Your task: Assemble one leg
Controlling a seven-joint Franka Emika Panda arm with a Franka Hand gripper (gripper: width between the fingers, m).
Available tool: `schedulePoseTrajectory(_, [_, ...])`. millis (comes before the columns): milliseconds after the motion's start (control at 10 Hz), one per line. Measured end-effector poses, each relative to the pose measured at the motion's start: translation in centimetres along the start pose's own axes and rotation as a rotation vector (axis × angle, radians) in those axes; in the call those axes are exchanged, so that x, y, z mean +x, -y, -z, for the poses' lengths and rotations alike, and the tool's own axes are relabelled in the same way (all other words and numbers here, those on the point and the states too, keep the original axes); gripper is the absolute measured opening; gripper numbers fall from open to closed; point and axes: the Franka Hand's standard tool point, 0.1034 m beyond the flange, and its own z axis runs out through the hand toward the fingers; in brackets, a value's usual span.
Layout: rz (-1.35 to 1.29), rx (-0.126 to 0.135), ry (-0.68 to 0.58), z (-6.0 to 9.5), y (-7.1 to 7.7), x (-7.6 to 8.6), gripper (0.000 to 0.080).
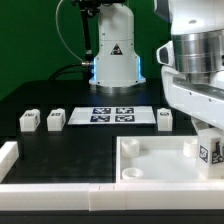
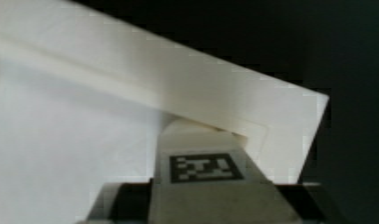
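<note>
My gripper [image 1: 207,135] is shut on a leg [image 1: 210,152], a small white block with a black-and-white tag. It holds the leg upright at the near right corner of the white tray-like tabletop [image 1: 150,168] in the exterior view. In the wrist view the leg [image 2: 207,165] sits between the jaws of the gripper [image 2: 207,203], over the tabletop's white surface [image 2: 79,120] near its edge. Whether the leg touches the tabletop cannot be told. Three more legs lie on the black table: two at the left [image 1: 29,120] [image 1: 57,118] and one at the right [image 1: 165,117].
The marker board [image 1: 112,113] lies flat in front of the robot base [image 1: 115,60]. A low white rail [image 1: 60,188] runs along the table's front edge and the left side.
</note>
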Motion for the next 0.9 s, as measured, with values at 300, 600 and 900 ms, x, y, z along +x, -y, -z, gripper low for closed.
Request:
schedulePoseTrajectory(300, [-0.026, 0.002, 0.011, -0.06, -0.03, -0.04, 0.0295])
schedulePoseTrajectory(600, [0.328, -0.015, -0.002, 0.09, -0.11, 0.44, 0.0339])
schedulePoseTrajectory(900, [0.697, -0.023, -0.005, 0.19, -0.04, 0.43, 0.0617])
